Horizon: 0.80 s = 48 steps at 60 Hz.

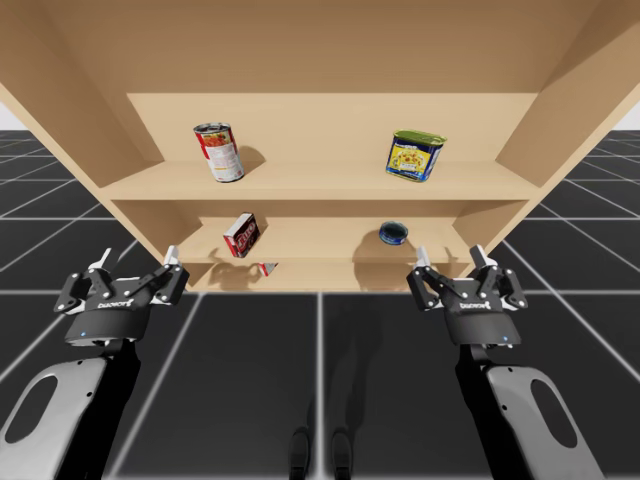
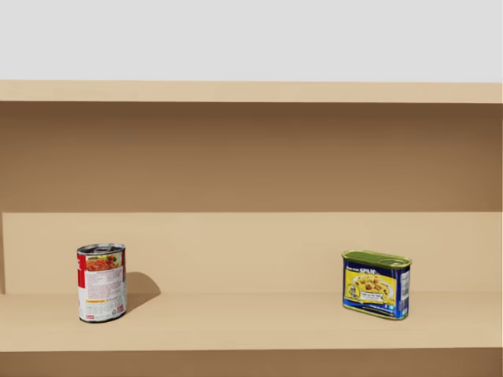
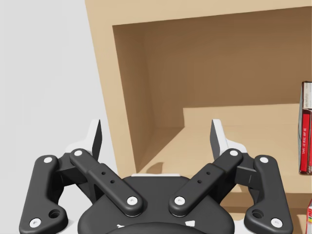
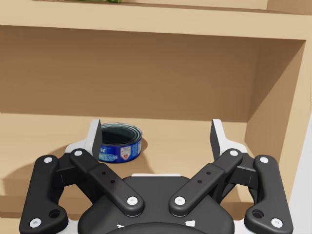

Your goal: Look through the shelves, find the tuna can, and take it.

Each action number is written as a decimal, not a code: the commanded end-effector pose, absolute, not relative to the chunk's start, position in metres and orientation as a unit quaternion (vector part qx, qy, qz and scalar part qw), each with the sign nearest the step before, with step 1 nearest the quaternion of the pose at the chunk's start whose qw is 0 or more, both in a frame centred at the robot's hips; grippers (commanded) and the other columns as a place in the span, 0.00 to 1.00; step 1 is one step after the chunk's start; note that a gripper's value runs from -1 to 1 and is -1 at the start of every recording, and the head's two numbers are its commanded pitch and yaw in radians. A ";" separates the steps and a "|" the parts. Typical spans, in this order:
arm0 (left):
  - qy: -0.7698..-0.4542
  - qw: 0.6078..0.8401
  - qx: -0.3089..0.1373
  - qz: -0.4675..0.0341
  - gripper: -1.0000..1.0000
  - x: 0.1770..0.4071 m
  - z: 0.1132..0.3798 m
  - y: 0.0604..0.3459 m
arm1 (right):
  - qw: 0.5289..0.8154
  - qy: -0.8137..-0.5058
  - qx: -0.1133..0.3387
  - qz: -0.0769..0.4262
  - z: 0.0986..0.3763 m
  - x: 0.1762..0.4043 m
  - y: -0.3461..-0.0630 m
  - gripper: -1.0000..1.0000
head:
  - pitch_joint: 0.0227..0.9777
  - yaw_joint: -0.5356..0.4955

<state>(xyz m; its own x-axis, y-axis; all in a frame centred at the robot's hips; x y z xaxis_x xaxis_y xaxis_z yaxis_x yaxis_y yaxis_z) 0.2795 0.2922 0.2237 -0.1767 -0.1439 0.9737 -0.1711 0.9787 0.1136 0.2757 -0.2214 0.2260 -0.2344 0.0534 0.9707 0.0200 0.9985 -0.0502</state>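
My right hand (image 4: 156, 130) — spread wide — faces the low blue can (image 4: 120, 142).

Cans, 3: tall red can (image 1: 218, 152), rectangular blue-and-yellow can (image 1: 415, 155), low blue can (image 1: 393, 233). Boxes, 2: red box (image 1: 241, 235); second red box (image 1: 267, 268), partly hidden, one level down. Shelf unit (image 1: 320, 185), 1.

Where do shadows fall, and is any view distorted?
Head view: the red and white can throws a soft shadow rightward onto the back wall. High view: wide-angle, the shelf unit splays outward. Left wrist view: a faint shadow on the shelf board ahead of my left gripper. Right wrist view: the low blue can stands in bright light and casts a shadow rightward, no glare.
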 end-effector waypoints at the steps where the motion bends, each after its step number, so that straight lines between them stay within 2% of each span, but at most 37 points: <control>1: -0.767 0.634 0.103 0.011 0.00 0.280 0.223 0.292 | 0.620 -0.784 -0.023 -0.008 0.227 0.272 -0.220 0.00 | 0.04 0.50; 4: -0.766 0.634 0.102 0.010 0.00 0.280 0.223 0.292 | 0.614 -0.789 -0.015 0.007 0.228 0.271 -0.220 0.00 | 0.04 0.50; 8: -0.766 0.634 0.103 0.010 0.00 0.280 0.223 0.292 | 0.620 -0.785 -0.008 0.017 0.229 0.273 -0.221 0.00 | 0.05 0.50; 14: -0.766 0.634 0.103 0.010 0.00 0.280 0.223 0.292 | 0.621 -0.784 -0.004 0.014 0.229 0.274 -0.222 0.00 | 0.08 0.50; 29: -0.765 0.637 0.093 0.007 0.00 0.279 0.223 0.289 | 0.620 -0.784 -0.001 0.016 0.229 0.274 -0.221 0.00 | 0.24 0.48; 40: -0.765 0.638 0.090 0.000 0.00 0.279 0.222 0.286 | 0.621 -0.783 -0.001 0.016 0.229 0.274 -0.220 0.00 | 0.38 0.41; 48: -0.764 0.639 0.089 -0.006 0.00 0.279 0.221 0.283 | 0.621 -0.783 0.000 0.017 0.230 0.274 -0.220 0.00 | 0.47 0.32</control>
<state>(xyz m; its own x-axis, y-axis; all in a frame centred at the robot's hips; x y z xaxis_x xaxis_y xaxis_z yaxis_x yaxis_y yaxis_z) 0.2790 0.2864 0.2222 -0.1697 -0.1396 0.9756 -0.1386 0.9835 0.1166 0.2741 -0.2206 0.2293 -0.2281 0.0220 0.9734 -0.0187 0.9995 -0.0270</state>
